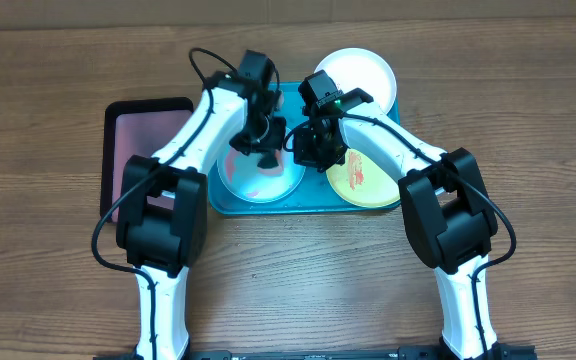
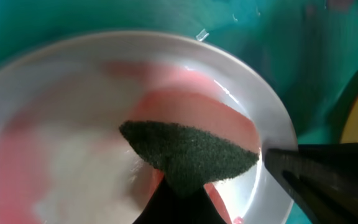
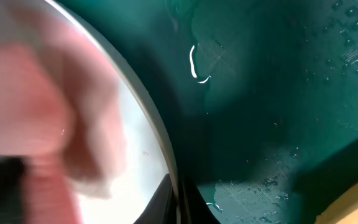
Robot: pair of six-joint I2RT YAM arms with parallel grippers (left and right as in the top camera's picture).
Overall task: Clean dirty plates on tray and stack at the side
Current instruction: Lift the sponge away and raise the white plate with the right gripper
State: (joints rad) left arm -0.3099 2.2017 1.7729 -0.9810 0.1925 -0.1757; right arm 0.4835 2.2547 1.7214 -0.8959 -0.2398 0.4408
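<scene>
The pale blue plate [image 1: 258, 182], smeared red-orange, lies at the front left of the teal tray [image 1: 303, 205]. My left gripper [image 1: 265, 150] is shut on a dark green sponge [image 2: 191, 155] and presses it onto that plate [image 2: 55, 143]. My right gripper [image 1: 313, 150] is shut on the plate's right rim [image 3: 157, 134], one finger on each side [image 3: 178, 199]. The yellow-green plate [image 1: 360, 180], with red smears, lies at the tray's front right. The white plate [image 1: 360, 75] sits at the tray's back right and looks free of smears.
A smaller black tray [image 1: 148, 135] with a pinkish inside stands left of the teal tray. The teal tray's floor [image 3: 272, 112] is wet with droplets. The wooden table [image 1: 48, 250] runs all round.
</scene>
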